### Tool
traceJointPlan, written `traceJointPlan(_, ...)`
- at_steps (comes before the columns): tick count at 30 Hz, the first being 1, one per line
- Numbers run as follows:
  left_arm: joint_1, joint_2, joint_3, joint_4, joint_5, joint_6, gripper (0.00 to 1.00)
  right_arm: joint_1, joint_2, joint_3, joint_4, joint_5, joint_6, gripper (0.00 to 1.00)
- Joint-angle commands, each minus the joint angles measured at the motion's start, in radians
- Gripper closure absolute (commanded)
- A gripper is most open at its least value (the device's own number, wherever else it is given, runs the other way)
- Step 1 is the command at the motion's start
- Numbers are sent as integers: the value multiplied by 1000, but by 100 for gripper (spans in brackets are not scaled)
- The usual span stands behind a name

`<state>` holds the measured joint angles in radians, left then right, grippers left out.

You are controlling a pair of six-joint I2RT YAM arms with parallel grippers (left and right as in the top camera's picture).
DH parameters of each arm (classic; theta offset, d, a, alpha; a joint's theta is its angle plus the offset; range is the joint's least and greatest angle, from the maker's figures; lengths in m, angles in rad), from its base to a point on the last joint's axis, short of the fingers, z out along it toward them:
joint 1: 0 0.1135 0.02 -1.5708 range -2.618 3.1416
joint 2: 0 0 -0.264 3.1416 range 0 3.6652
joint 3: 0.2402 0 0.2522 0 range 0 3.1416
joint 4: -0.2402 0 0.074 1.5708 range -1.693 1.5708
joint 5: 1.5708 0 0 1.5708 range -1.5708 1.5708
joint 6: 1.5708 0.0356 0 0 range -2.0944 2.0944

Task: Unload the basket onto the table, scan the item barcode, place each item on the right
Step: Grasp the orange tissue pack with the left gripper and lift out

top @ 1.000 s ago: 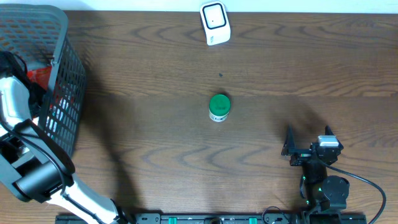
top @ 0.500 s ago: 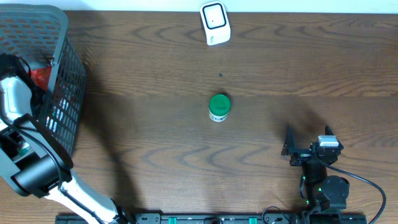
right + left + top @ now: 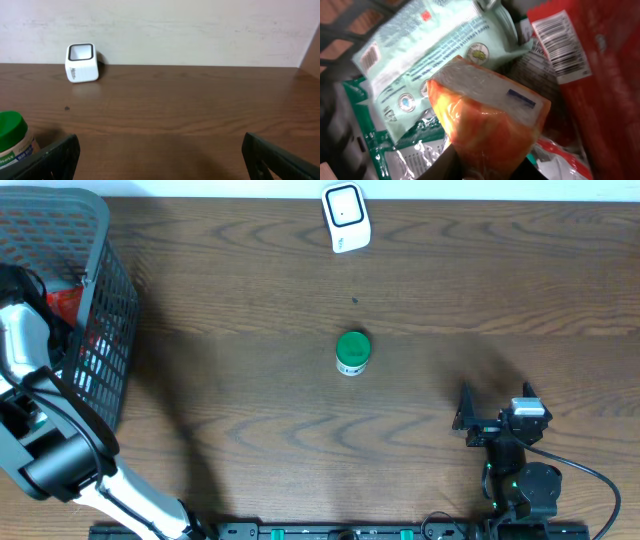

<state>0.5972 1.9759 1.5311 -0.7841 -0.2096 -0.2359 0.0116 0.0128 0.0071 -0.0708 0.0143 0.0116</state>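
Though dark-grained, wooden table [image 3: 250, 410] beside pale wall [image 3: 200, 30]

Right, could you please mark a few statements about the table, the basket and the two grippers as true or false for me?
1. The green-lidded jar stands inside the basket. False: it stands on the open table, apart from the basket.
2. The right gripper is open and holds nothing. True.
3. An orange packet sits between the left gripper's fingers. True.
4. The white scanner lies beside the right gripper. False: it lies at the table's far edge, well away.
5. A red pack in the basket shows a barcode label. True.
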Motion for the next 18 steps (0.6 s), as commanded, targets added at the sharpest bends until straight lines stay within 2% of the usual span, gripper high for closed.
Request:
traceJointPlan(1, 6, -44, 5, -3, -13, 0, 77, 1, -2, -2, -4, -5, 10, 1)
traceJointPlan(3, 15, -44, 5, -11, -13, 0, 81, 1, -2, -2, -4, -5, 10, 1)
traceJointPlan(5, 27, -44, 5, -19, -13, -1, 92, 1, -2, -2, -4, -5, 10, 1)
traceJointPlan(8, 53, -44, 5, -31, -6, -24, 92, 1, -2, -2, -4, -5, 10, 1)
traceJointPlan(18, 160, -105, 6, -17, 425, -26, 93, 1, -2, -2, -4, -5, 10, 1)
